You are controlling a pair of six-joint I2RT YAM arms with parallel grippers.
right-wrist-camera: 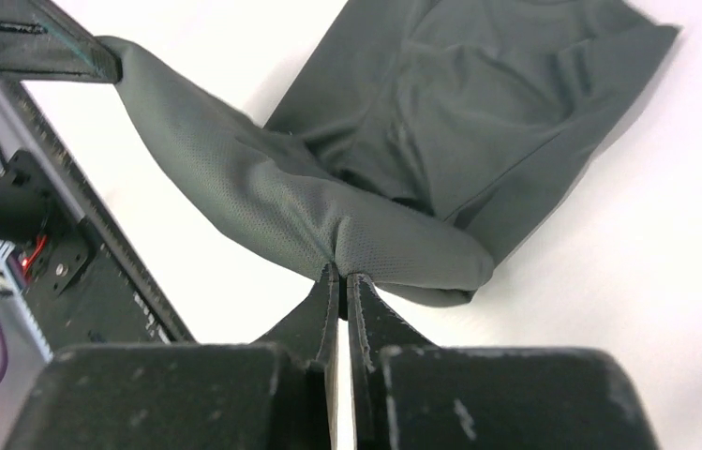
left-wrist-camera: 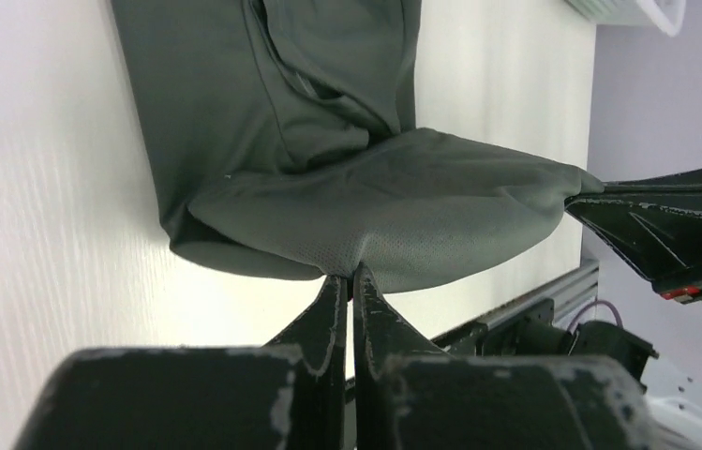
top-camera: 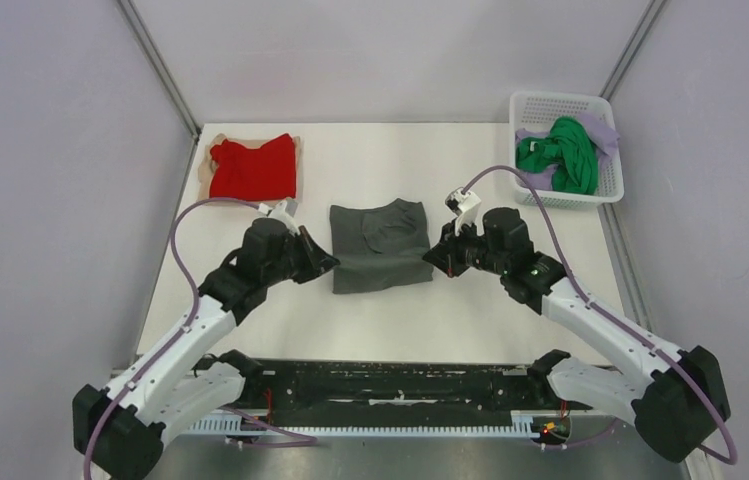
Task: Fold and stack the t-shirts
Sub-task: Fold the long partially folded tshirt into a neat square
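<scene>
The dark grey t-shirt [top-camera: 380, 245] lies part-folded at the table's middle. My left gripper [top-camera: 332, 263] is shut on its near left edge, seen pinched in the left wrist view [left-wrist-camera: 351, 274]. My right gripper [top-camera: 430, 258] is shut on its near right edge [right-wrist-camera: 341, 274]. The near part of the shirt [left-wrist-camera: 403, 211] hangs lifted and stretched between both grippers [right-wrist-camera: 262, 197]. The red t-shirt [top-camera: 253, 168] lies folded at the far left. The bright green t-shirt [top-camera: 560, 152] and the pale lavender t-shirt [top-camera: 602, 130] lie crumpled in the basket.
The white mesh basket [top-camera: 570, 198] stands at the far right corner. A beige cloth [top-camera: 206, 168] shows under the red shirt's left edge. The black rail [top-camera: 390, 385] with the arm bases runs along the near table edge.
</scene>
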